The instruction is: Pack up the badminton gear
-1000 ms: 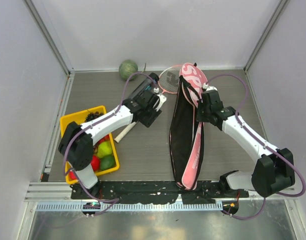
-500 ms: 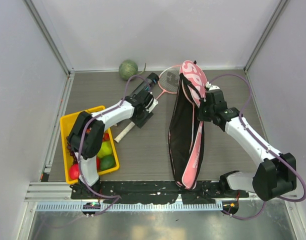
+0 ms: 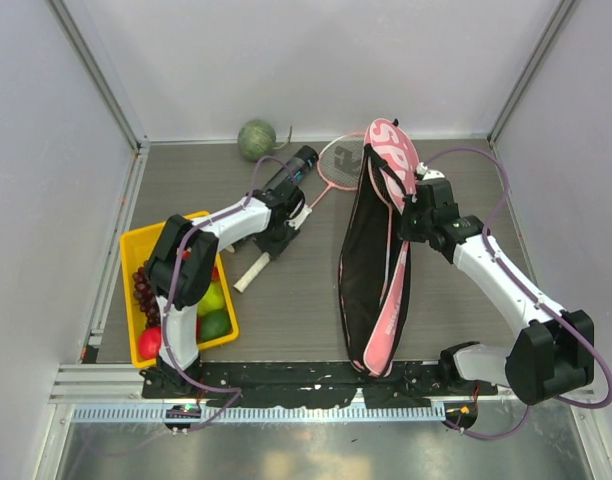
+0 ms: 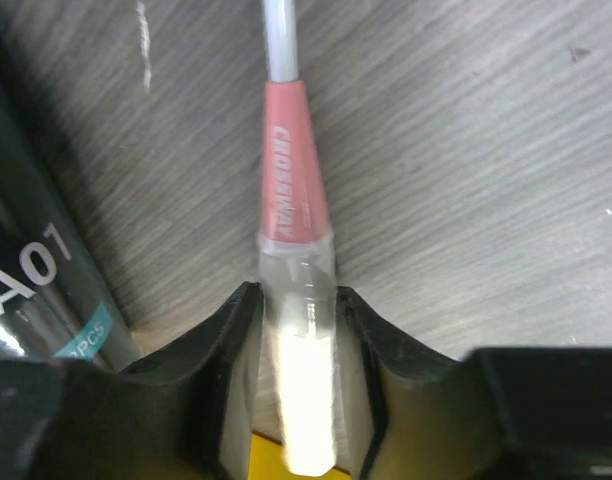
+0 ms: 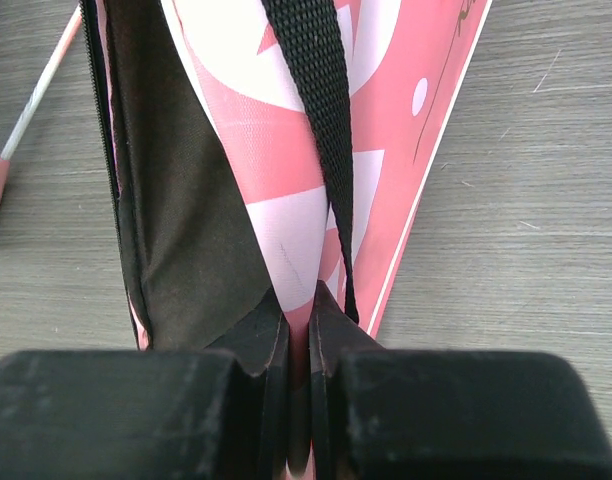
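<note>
Grey wood-grain table [image 3: 456, 300] fills the floor of a booth with pale walls [image 3: 316, 60], seen from above with two white robot arms mounted at the near edge.

A long pink bag [image 3: 391, 160] lies just right of centre, running from the near edge toward the far wall. Its zip is open and the black lining faces up. The right gripper [image 5: 298, 320] reaches over the far half of the bag, and its jaws are pressed together on a fold of the pink fabric, right beside a black strap [image 5: 311, 80].

A pink-framed racket [image 3: 338, 160] lies on the table left of the bag, with its head at the far end, just beside the bag's top, and its white handle [image 3: 251, 272] pointing near-left. The left gripper [image 4: 298, 330] sits low over the top of the handle, where a pink cone joins the shaft. Its two black jaws are closing on either side of the handle but don't yet press on it (the racket itself is flat on the table).

A black tube [image 3: 286, 175] lies just left of that gripper, angled the same way as the racket.

A green melon [image 3: 256, 139] sits by the far wall. A yellow tray [image 3: 136, 240] of fruit sits at the near left.
</note>
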`<state>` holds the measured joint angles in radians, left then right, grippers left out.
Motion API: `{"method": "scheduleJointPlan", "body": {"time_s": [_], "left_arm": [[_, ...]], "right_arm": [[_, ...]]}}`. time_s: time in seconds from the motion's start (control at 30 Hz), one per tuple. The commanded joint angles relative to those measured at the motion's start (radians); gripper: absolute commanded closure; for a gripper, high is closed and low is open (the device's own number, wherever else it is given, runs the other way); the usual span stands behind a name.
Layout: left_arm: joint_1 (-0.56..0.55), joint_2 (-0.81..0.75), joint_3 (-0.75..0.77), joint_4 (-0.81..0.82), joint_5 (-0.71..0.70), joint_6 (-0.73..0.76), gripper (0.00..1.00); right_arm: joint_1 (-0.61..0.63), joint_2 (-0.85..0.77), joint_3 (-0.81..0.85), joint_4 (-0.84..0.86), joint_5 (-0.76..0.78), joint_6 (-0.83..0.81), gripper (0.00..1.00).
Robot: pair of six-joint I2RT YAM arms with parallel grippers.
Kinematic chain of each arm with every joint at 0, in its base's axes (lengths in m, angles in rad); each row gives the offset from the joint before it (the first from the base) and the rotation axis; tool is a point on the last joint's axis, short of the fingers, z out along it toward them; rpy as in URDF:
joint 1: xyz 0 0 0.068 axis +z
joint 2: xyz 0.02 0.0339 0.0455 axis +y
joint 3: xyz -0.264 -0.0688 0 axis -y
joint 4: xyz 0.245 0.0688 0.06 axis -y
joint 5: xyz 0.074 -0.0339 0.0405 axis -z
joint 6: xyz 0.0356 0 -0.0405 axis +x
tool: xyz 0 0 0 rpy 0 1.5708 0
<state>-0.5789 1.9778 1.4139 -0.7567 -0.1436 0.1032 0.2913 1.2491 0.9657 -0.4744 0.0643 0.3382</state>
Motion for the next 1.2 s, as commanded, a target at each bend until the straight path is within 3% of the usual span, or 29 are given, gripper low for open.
{"method": "scheduleJointPlan", "body": {"time_s": [0.0,0.2,0.63,1.17], "left_arm": [[0.002,-0.039,-0.001,-0.055,0.11,-0.072,0.67],[-0.038,-0.171,-0.096,0.01,0.139,-0.167,1.0],[-0.094,-0.391,-0.19,0.043,0.113,-0.385,1.0],[-0.101,-0.5,-0.334,0.212,0.202,-0.52,1.0]], "right_arm": [[-0.006,-0.059,0.004,0.092,0.009,0.01,0.95],[-0.014,-0.002,0.008,0.083,0.092,0.053,0.95],[-0.02,0.033,0.005,0.066,0.17,0.079,0.95],[-0.023,0.331,0.209,-0.026,0.201,0.159,0.95]]}}
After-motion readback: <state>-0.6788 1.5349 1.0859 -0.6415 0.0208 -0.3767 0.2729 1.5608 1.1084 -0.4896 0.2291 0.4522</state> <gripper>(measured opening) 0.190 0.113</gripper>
